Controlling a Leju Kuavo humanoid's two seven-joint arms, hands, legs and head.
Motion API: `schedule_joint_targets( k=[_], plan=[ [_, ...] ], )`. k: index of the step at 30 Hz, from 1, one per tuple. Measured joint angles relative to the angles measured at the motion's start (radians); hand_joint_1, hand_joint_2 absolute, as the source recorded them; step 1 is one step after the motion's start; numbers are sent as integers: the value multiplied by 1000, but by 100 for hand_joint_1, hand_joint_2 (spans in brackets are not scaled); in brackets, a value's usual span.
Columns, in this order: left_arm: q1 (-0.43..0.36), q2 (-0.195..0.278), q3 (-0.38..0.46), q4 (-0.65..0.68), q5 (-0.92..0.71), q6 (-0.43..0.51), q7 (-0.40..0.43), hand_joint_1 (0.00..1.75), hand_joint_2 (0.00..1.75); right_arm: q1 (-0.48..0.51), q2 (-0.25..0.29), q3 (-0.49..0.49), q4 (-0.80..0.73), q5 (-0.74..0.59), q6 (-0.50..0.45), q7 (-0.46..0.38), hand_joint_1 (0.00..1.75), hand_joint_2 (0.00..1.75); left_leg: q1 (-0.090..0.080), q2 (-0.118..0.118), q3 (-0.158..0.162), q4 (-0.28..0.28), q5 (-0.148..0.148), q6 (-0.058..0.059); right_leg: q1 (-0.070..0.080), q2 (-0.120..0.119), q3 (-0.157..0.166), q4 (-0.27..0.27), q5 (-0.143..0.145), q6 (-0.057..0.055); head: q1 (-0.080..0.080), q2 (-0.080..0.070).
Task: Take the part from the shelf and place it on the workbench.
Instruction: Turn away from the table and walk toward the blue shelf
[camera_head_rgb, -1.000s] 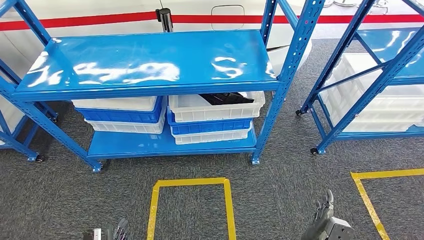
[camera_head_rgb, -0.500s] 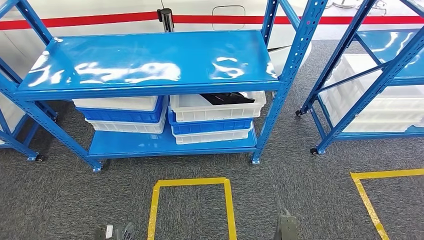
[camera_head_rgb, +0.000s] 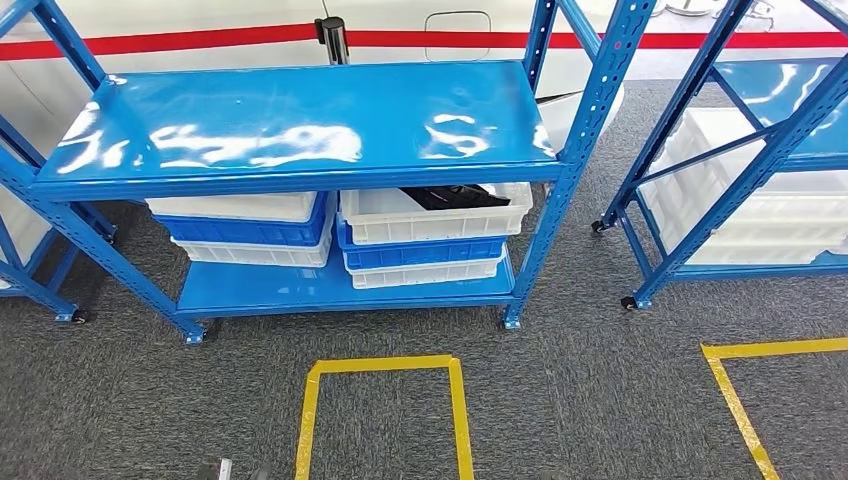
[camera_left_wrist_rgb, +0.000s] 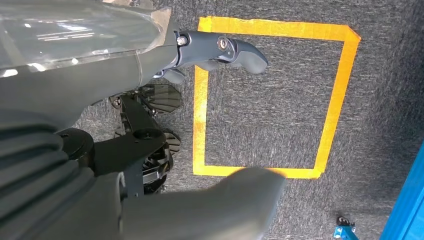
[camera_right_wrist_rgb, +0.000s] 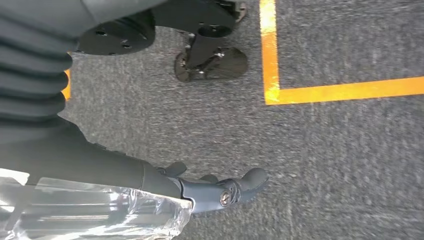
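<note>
Both arms hang low, hands over the carpet, nothing held. Left hand (camera_left_wrist_rgb: 220, 50): fingers extended and apart, empty, above the yellow tape square (camera_left_wrist_rgb: 200, 100). Right hand (camera_right_wrist_rgb: 220, 192): fingers loosely extended, apart, empty, above bare carpet just beside a tape corner (camera_right_wrist_rgb: 272, 92).

Part (camera_head_rgb: 455, 196): dark item lying in the top white bin (camera_head_rgb: 435, 225) on the lower level of the shelf (camera_head_rgb: 300, 120), right stack. Shape unclear; the top deck overhangs it and hides its far portion. That bin sits on a blue bin (camera_head_rgb: 425, 252), which sits on another white one. Left stack (camera_head_rgb: 245, 228) is similar; contents hidden under the deck.

Judgement: still the approach stage, grasp not started. Arms are probably held down to keep them clear of the shelf frame while the robot lines up; the tape square on the floor, directly in front of the shelf, looks like the standing mark for that.

Next move needs a low, forward reach under the top deck into the right bin. Clearance between deck edge and bin rim looks tight, so the hand has to enter flat. Risks: clipping the deck edge or the right upright (camera_head_rgb: 575, 160), or dragging the bin forward off its stack.

Second shelf (camera_head_rgb: 760, 130) to the right holds white bins. Workbench location: can't tell.
</note>
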Motion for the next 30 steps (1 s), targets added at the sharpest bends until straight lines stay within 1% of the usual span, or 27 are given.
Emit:
schedule_joint_targets(
  k=[10, 17, 21, 23, 26, 30],
  plan=[
    [0, 0, 0, 2, 0, 2, 4, 0, 175, -4, -7, 0, 31, -1, 0, 9, 0, 175, 0, 0, 0, 0, 0, 0, 0, 0, 0, 0, 0, 0, 0, 0],
    [11, 12, 12, 12, 24, 68, 86, 0, 175, 11, -9, -13, 49, -32, -5, 61, 0, 175, 0, 0, 0, 0, 0, 0, 0, 0, 0, 0, 0, 0, 0, 0],
    [29, 24, 26, 19, 32, 79, 109, 0, 175, 19, -14, -25, 55, -43, -19, 62, 0, 175, 0, 0, 0, 0, 0, 0, 0, 0, -1, 0, 0, 0, 0, 0],
    [38, 28, 28, 21, 30, 80, 120, 0, 175, 20, -18, -27, 56, -58, -26, 44, 0, 175, 0, 0, 0, 0, 0, 0, 0, 0, 0, 0, 0, 0, 0, 0],
    [63, 39, 1, 17, 25, 85, 153, 0, 175, 35, -26, -23, 51, -92, -24, 15, 0, 175, 0, 0, 0, 0, 0, 0, 0, 0, 1, 0, 0, 0, 0, 0],
    [107, 57, -68, 0, 43, 90, 211, 0, 175, 68, -41, -4, 33, -116, 25, 47, 0, 175, 0, 0, 0, 0, 0, 0, 0, 0, 0, 0, 0, 0, 0, 0]
  ],
)
